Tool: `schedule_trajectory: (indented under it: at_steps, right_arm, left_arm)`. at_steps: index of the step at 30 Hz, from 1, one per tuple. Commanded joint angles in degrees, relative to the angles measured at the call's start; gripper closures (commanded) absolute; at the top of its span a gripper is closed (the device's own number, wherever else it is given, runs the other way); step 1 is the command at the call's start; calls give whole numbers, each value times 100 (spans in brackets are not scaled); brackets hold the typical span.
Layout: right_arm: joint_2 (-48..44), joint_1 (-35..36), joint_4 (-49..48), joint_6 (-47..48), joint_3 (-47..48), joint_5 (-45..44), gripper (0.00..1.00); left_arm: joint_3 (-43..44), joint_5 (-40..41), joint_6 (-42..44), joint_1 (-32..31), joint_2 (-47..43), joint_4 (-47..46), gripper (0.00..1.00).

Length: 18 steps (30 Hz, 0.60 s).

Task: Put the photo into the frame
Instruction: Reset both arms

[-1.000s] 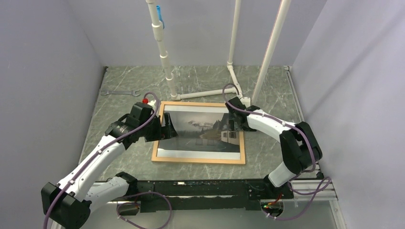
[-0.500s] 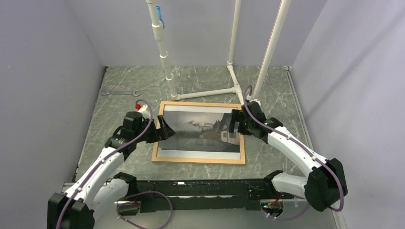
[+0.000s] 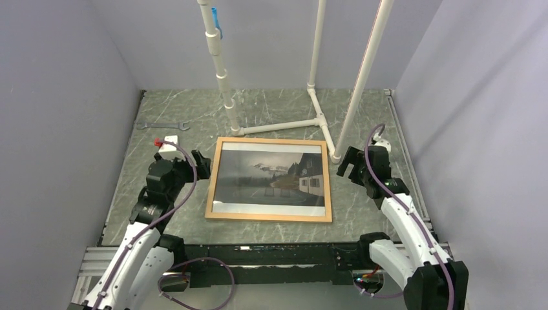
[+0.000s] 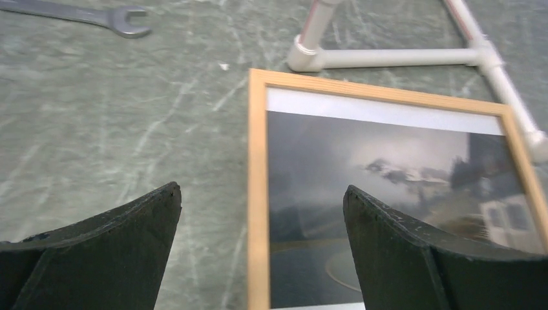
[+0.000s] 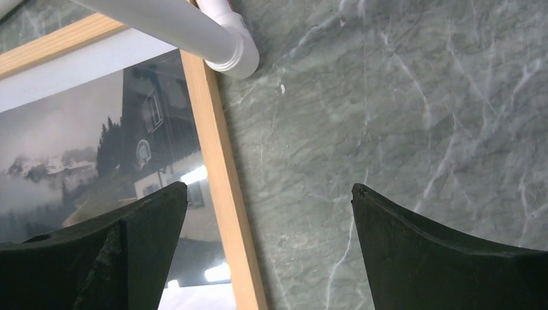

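The photo (image 3: 270,179) lies in the frame (image 3: 268,216); wrench (image 3: 161,125) behind-left.

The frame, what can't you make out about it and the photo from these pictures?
- Left wrist: the frame's near end is cut off by the bottom edge; the photo is blurred.
- Right wrist: a white pipe covers the frame's far corner; the left edge cuts off the rest.
- Top: whether the photo sits flush is too small to tell.
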<state>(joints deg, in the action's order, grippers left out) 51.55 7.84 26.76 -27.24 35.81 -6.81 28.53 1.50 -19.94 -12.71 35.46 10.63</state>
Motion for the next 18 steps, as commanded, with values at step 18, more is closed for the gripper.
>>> schedule_trajectory:
  at_steps: [18]
  right_arm:
    - [-1268, -106, -4750, 1579, -2675, -2188, 2]
  left_arm:
    - [-1856, 2337, 1872, 32, 869, -3992, 4]
